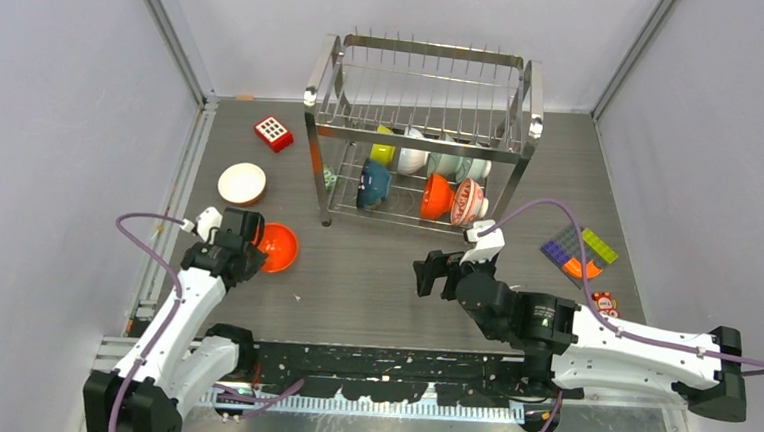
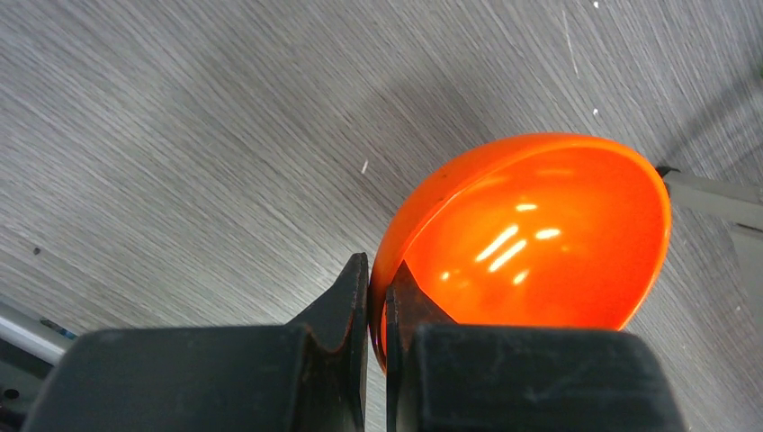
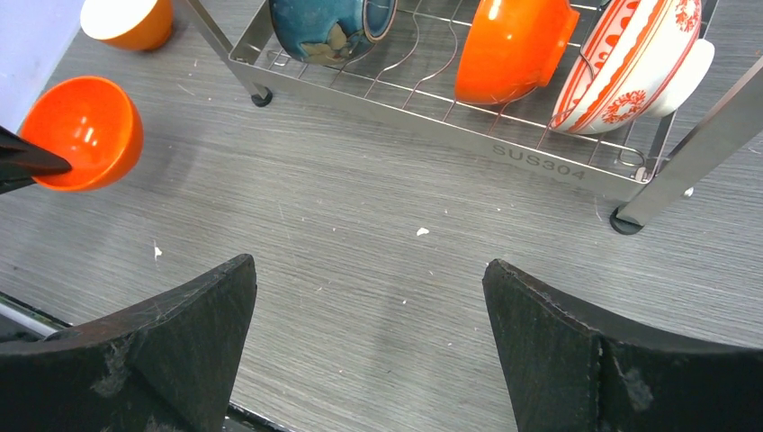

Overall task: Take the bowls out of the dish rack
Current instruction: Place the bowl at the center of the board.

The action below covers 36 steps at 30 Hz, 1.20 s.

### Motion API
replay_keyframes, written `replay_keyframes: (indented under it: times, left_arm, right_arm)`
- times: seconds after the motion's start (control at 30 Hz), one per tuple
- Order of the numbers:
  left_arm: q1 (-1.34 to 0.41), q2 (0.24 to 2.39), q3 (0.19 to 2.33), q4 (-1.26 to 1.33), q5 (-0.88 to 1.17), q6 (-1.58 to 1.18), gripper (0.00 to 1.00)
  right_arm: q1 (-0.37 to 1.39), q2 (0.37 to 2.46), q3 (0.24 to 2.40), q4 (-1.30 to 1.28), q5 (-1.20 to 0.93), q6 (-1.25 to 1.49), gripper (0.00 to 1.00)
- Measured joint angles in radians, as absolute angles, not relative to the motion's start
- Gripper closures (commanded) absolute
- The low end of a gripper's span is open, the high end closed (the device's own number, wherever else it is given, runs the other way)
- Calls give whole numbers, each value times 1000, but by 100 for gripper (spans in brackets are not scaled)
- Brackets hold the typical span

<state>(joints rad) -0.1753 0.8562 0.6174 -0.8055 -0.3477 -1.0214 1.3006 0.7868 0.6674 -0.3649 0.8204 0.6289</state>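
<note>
My left gripper (image 1: 252, 244) (image 2: 376, 270) is shut on the rim of an orange bowl (image 1: 279, 248) (image 2: 540, 234) (image 3: 85, 130), which is tilted low over the table, left of the dish rack (image 1: 423, 48) (image 3: 540, 162). The rack holds lime-yellow (image 1: 383, 146), white (image 1: 412, 158) and pale teal (image 1: 448, 163) bowls at the back. A dark blue bowl (image 1: 373, 185) (image 3: 328, 27), an orange one (image 1: 436, 196) (image 3: 508, 49) and a red-and-white patterned one (image 1: 468, 199) (image 3: 630, 63) stand in front. My right gripper (image 1: 432, 275) (image 3: 369, 270) is open and empty before the rack.
A white-lined bowl (image 1: 242, 182) (image 3: 126, 20) sits upright on the table, left of the rack. A red square block (image 1: 273, 132) lies at the back left. Flat coloured bricks (image 1: 578, 251) lie right of the rack. Grey walls close in both sides.
</note>
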Motion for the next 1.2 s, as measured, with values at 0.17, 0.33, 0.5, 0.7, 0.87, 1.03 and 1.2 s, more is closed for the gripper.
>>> replay_keyframes:
  times: [0.17,0.33,0.5,0.7,0.87,1.03,1.2]
  left_arm:
    - [-136,855,607,-802,-350,-1046,100]
    - [-94,846,607,-788,-368,-1069,100]
    - [22,889,607,-732,-344,-1071,100]
    - [192,1009,570,-571,-237,-1092,100]
    - [232,1089,562,-503,-199,-1118,100]
    - [237,1098,579,-493,-210,-1127,100]
    - [287,1115,591,-482,-215,-1135,100]
  right_arm:
    - [1301,799,665,-361,821,626,0]
    - [1301,788,652,-360,820,622,0]
    - [1301,742,622,-360,820,621,0]
    - [1301,715,601,-360,817,618,0]
    - [1301,713,596,-359,814,604,0]
    - [1301,708,582,-345,814,598,0]
    - [1301,705,571,-339,813,595,0]
